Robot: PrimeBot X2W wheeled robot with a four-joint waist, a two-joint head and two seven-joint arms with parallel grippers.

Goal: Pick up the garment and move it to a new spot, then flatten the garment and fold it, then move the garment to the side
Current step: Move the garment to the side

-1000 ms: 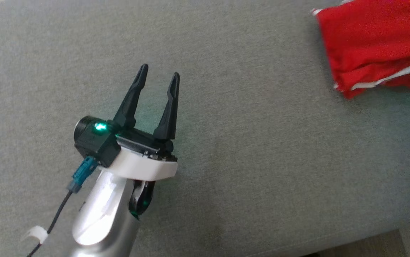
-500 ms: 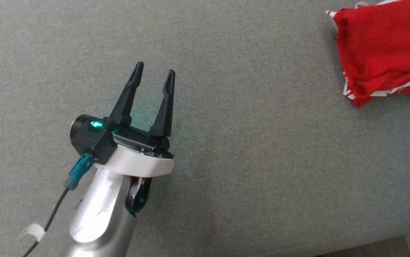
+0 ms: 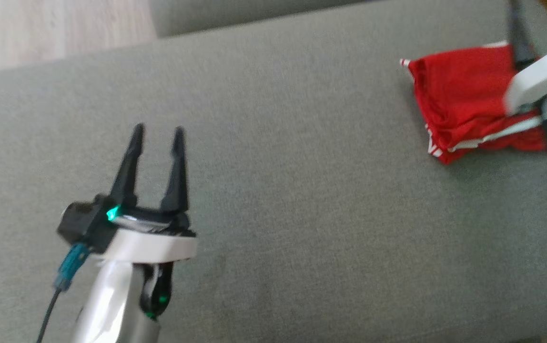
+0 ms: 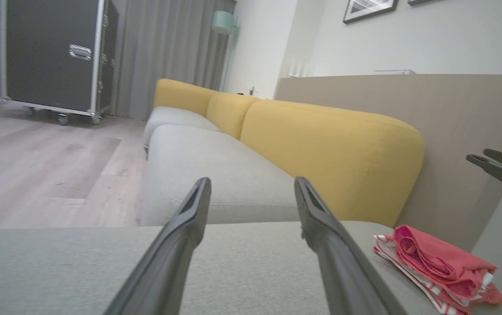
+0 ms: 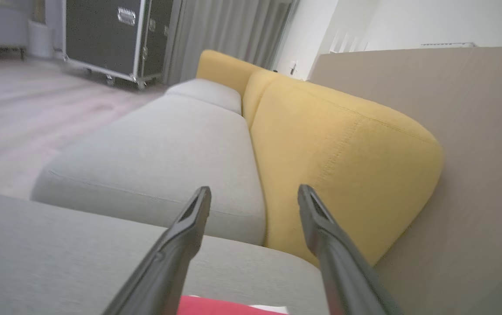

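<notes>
with left tool [image 3: 158, 128] spread and empty over grey sofa seat [image 3: 302, 190], right tool [image 5: 253, 190] spread over folded red garment [image 3: 459, 100].

The left pincer [image 3: 158, 128] points forward with fingers spread; the right pincer [image 5: 254, 189] likewise gapes, holding nothing.

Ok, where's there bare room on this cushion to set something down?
Free: the wide stretch of gray cushion between the left claw and the red garment, and the strip toward the near edge. Crowded: the right end, where the right claw hangs over the red garment.
</notes>
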